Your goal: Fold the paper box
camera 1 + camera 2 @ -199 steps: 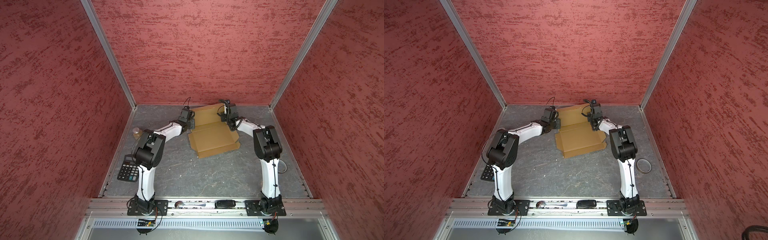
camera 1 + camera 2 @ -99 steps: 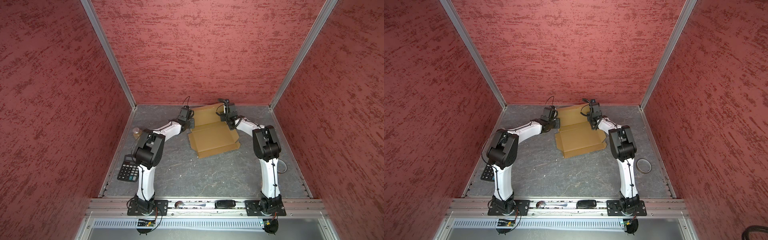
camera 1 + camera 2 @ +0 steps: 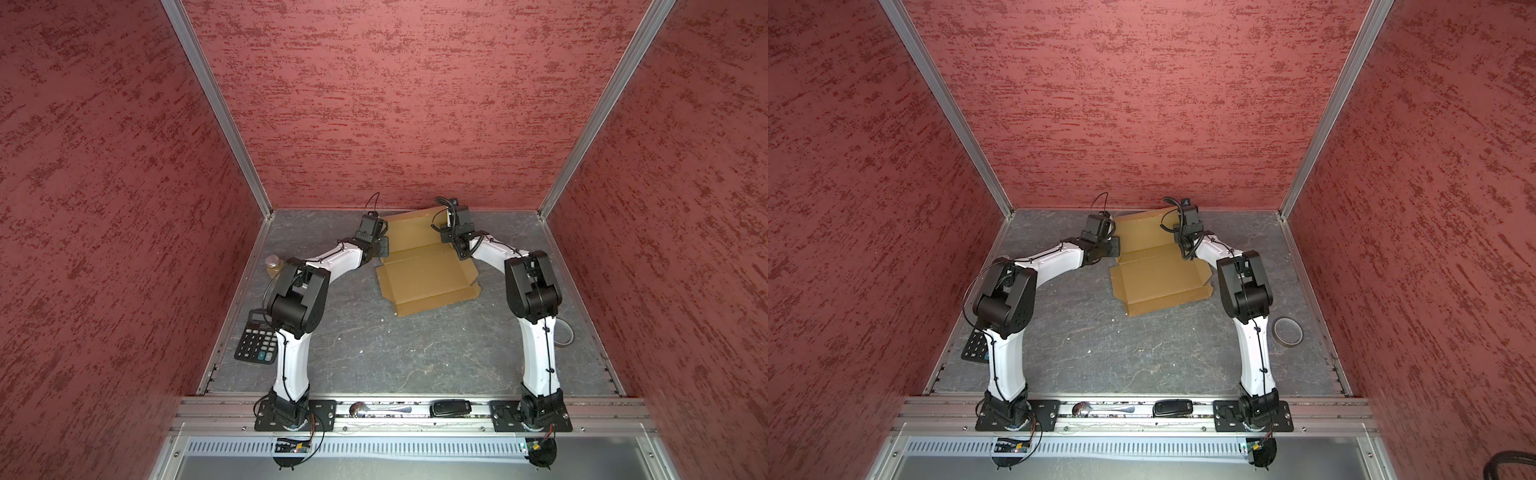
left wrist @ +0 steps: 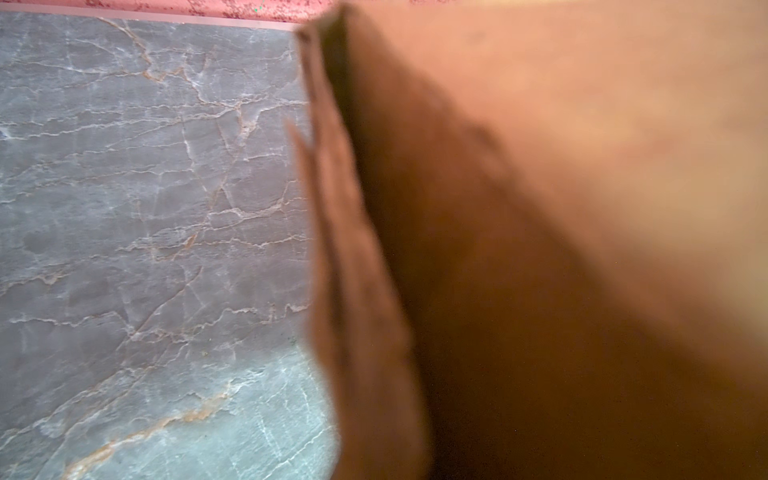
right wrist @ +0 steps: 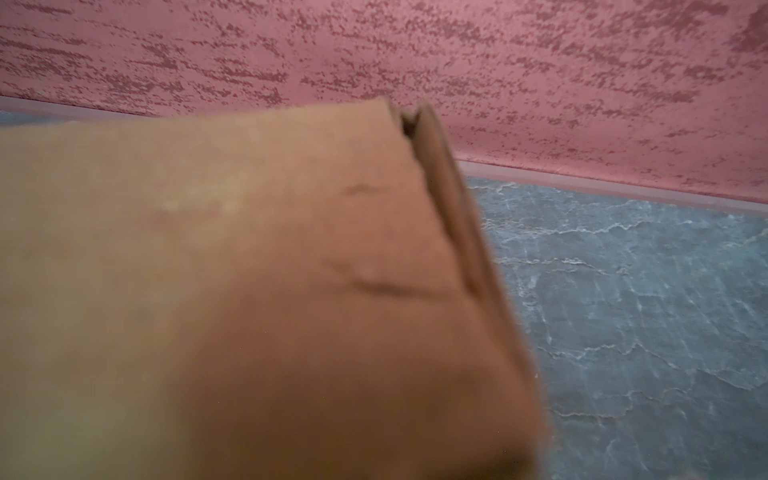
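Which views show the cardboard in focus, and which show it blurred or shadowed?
Both top views: paper box sharp, evenly lit. Left wrist view: box blurred, partly in deep shadow, table sharp. Right wrist view: box blurred, wall and table clearer.

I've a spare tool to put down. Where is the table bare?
Widest: mid-table, bordered by the tan cardboard paper box, white left arm, white right arm and front rail. Also the back right corner. Crowded: the left edge with glass jar and black calculator, the right edge with the tape ring.
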`<action>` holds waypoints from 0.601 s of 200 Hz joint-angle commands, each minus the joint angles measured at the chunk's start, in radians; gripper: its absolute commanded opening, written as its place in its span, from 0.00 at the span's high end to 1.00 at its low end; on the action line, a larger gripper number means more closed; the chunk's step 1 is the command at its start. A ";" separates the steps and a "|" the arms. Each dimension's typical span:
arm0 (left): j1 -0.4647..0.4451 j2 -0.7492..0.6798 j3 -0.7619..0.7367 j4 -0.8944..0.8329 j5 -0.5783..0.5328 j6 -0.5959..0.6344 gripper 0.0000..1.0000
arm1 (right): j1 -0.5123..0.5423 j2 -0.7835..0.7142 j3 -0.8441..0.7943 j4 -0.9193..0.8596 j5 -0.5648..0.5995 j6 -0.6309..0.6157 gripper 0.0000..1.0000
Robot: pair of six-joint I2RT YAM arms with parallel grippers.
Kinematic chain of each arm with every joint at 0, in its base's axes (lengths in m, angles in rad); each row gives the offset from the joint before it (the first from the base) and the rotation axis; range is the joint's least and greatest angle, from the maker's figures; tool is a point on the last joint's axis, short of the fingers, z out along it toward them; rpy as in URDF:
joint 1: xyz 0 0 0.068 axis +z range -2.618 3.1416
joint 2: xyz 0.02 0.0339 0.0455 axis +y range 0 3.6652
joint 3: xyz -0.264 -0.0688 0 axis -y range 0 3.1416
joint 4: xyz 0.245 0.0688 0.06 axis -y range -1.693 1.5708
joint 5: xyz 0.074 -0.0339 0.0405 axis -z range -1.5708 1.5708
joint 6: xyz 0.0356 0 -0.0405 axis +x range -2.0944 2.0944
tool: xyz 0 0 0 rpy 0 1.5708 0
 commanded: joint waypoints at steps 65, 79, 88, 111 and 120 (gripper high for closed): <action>-0.006 0.026 -0.022 -0.063 0.118 0.012 0.93 | 0.047 -0.012 -0.026 -0.095 -0.126 0.023 0.91; -0.003 0.028 -0.025 -0.062 0.124 0.011 0.93 | 0.048 -0.018 -0.050 -0.046 -0.136 0.034 0.90; -0.003 0.030 -0.026 -0.059 0.128 0.010 0.93 | 0.047 -0.022 -0.066 -0.008 -0.142 0.040 0.89; 0.000 0.035 -0.026 -0.064 0.135 0.010 0.93 | 0.048 -0.028 -0.101 0.071 -0.139 0.050 0.86; 0.002 0.036 -0.024 -0.065 0.137 0.010 0.93 | 0.048 -0.029 -0.111 0.094 -0.133 0.051 0.84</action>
